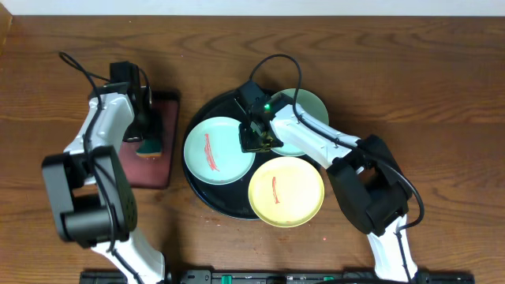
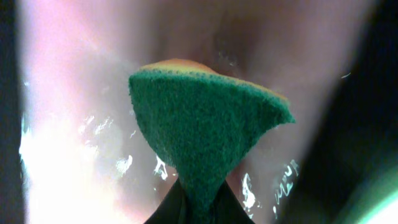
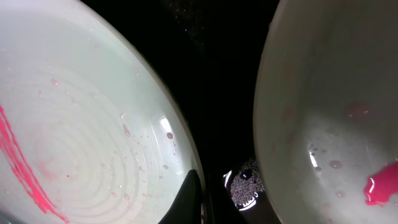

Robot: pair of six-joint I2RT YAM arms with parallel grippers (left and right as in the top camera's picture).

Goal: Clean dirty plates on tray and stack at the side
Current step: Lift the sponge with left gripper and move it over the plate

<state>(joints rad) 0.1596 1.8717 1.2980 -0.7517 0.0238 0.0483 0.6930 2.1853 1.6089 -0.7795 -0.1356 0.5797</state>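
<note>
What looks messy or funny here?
The plates are dirty with red smears: a streak on the blue-green plate, another on the yellow plate, and a blob on the third plate. The yellow plate also seems to poke out over the tray rim.

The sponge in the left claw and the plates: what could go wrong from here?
The left claw pinches the sponge only at a narrow end, so it may twist or slip when pressed on a plate.
The right claw is shut on the rim of the left blue-green plate, close to the rear blue-green plate; a sideways move could knock a rim.
The yellow plate seems to lie over the black tray's rim; a push might tip it off.
</note>
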